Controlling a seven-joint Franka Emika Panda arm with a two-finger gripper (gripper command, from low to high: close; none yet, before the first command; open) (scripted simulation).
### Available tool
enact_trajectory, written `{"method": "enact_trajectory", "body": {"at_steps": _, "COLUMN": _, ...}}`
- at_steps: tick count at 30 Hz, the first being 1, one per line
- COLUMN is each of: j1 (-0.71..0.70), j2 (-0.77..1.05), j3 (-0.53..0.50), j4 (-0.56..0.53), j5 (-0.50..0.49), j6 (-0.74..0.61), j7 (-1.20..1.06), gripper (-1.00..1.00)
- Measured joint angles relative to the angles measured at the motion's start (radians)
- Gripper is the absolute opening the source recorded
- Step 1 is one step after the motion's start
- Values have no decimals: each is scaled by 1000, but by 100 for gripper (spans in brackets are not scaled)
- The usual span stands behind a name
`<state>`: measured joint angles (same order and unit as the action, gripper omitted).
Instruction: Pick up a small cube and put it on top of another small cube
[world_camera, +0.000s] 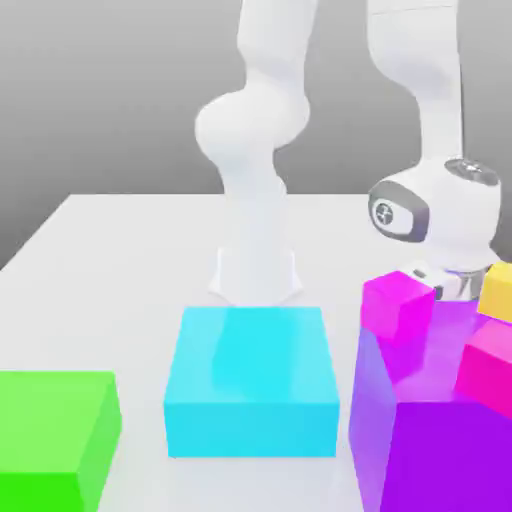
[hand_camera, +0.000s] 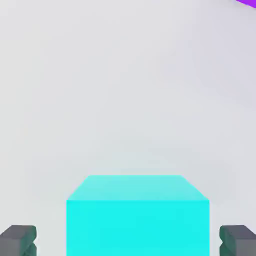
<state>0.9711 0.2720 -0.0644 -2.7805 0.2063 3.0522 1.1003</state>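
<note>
In the hand view a cyan cube (hand_camera: 137, 215) sits on the pale table between my two dark fingertips (hand_camera: 18, 241). My gripper (hand_camera: 128, 241) is open, with a narrow gap on each side between finger and cube. In the exterior view the arm's white hand (world_camera: 436, 210) hangs low at the exterior view's right, its lower end behind a small magenta cube (world_camera: 397, 303). That cube stands beside a yellow cube (world_camera: 497, 290) and a pink cube (world_camera: 490, 365).
A large translucent purple block (world_camera: 440, 440) fills the exterior view's lower right, and its corner (hand_camera: 247, 2) also shows in the hand view. A cyan block (world_camera: 250, 385) stands front centre before the arm's base (world_camera: 255, 275). A green block (world_camera: 55, 435) lies at the lower left.
</note>
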Motion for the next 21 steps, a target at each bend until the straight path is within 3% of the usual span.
{"method": "enact_trajectory", "body": {"at_steps": 9, "j1": 15, "j2": -47, "j3": -19, "j4": -4, "j5": -23, "j6": -36, "j7": 22, "gripper": -100}}
{"method": "enact_trajectory", "body": {"at_steps": 21, "j1": 32, "j2": -256, "j3": -92, "j4": -28, "j5": -213, "j6": -227, "j7": 122, "gripper": -100}}
